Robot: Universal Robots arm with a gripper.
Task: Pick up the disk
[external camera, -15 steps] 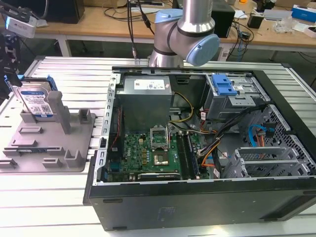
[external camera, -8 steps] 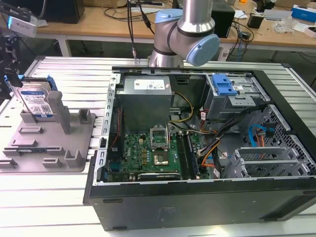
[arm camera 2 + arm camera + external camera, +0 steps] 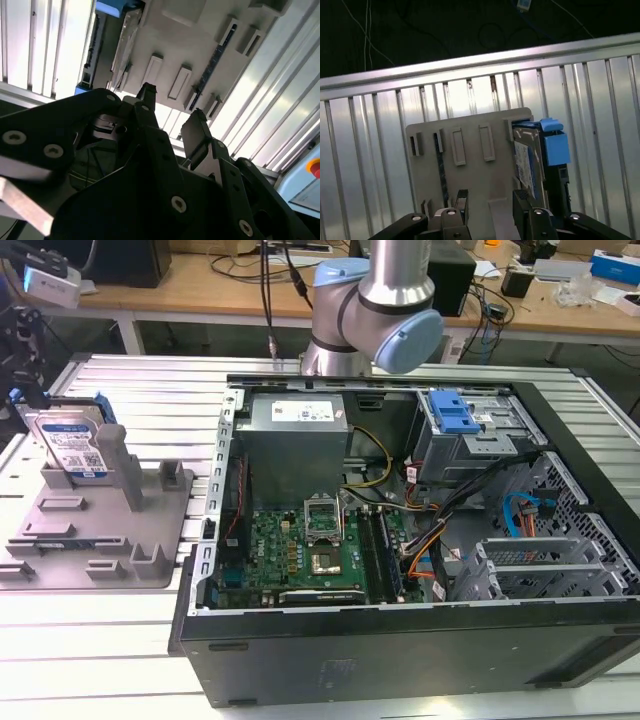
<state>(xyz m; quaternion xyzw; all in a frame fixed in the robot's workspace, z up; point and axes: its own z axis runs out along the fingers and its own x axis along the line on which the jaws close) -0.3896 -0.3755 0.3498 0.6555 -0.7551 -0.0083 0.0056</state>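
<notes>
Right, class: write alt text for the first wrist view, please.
The disk stands on edge in a grey fixture on a ribbed metal table. The open gripper is aimed at the fixture, beside the disk, holding nothing.

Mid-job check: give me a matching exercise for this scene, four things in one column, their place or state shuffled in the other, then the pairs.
Things:
1. silver metal disk with blue plastic rails
2. grey plastic fixture with upright posts
3. green motherboard
4. black gripper

Place or state:
A. lying flat inside the open black computer case
B. resting on the slatted metal table
C. open, nothing between its fingers
D. standing on edge on the fixture

Pairs: 1-D, 2-B, 3-A, 4-C.
</notes>
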